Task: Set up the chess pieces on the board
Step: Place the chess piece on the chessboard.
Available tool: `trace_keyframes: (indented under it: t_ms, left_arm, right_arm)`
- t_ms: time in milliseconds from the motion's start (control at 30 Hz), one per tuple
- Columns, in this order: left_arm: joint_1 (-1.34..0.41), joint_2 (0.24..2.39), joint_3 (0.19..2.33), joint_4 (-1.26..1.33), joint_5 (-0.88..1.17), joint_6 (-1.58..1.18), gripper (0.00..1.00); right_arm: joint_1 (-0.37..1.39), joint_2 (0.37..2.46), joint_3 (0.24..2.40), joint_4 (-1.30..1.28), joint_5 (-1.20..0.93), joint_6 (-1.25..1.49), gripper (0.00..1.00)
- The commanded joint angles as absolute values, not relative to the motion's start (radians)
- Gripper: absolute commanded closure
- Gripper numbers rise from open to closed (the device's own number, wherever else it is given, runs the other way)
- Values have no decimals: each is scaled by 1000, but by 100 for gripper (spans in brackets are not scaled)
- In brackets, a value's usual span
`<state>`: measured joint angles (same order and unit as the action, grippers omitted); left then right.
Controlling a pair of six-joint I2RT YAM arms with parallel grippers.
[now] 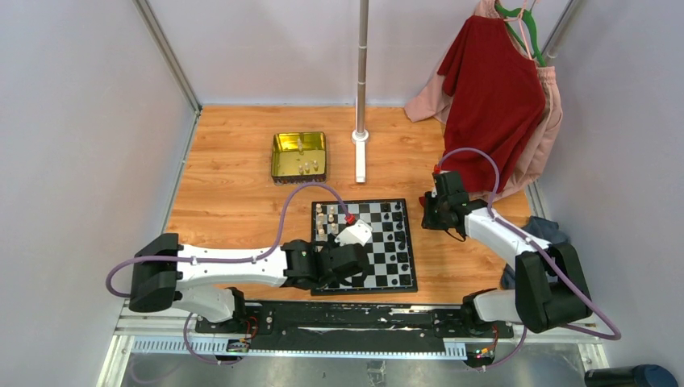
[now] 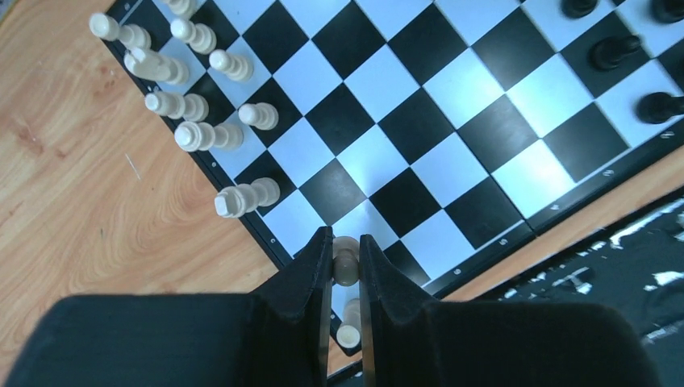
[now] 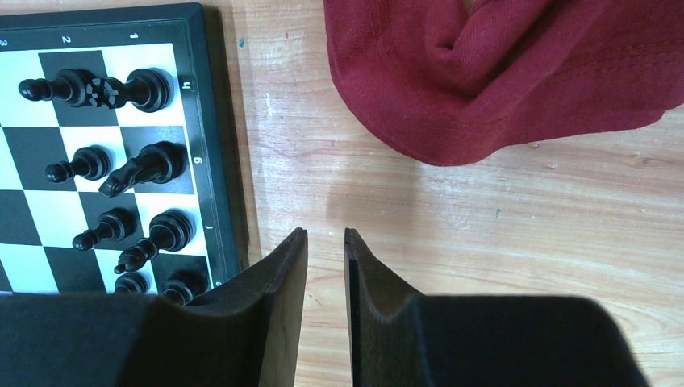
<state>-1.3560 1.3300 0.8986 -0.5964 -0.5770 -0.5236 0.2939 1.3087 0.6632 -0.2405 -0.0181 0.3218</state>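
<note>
The black and white board (image 1: 379,260) lies in front of my arms. Several cream pieces (image 1: 327,219) stand along its left side and black pieces (image 1: 398,222) along its right. My left gripper (image 1: 324,274) is over the board's near left corner. In the left wrist view it (image 2: 346,242) is shut on a cream pawn (image 2: 346,262) above the board (image 2: 452,105), with another cream piece (image 2: 349,329) below it. My right gripper (image 1: 427,211) hangs over bare wood just right of the board. In the right wrist view it (image 3: 325,234) is slightly open and empty, beside black pieces (image 3: 141,165).
A gold tin (image 1: 278,153) with a few cream pieces inside stands behind the board at the left. A metal pole (image 1: 362,64) rises at the back centre. A red garment (image 1: 492,97) hangs at the back right and shows close ahead in the right wrist view (image 3: 500,72).
</note>
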Motion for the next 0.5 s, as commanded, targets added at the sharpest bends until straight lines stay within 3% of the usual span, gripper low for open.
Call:
trace_keyframes:
  t_ms: [0, 467]
  left_arm:
    - [-1365, 1348, 839, -479, -662, -579, 100]
    - [-1308, 1395, 733, -293, -673, -623, 100]
  right_arm:
    - [280, 1279, 647, -265, -12, 318, 72]
    - [281, 1289, 643, -258, -41, 321, 72]
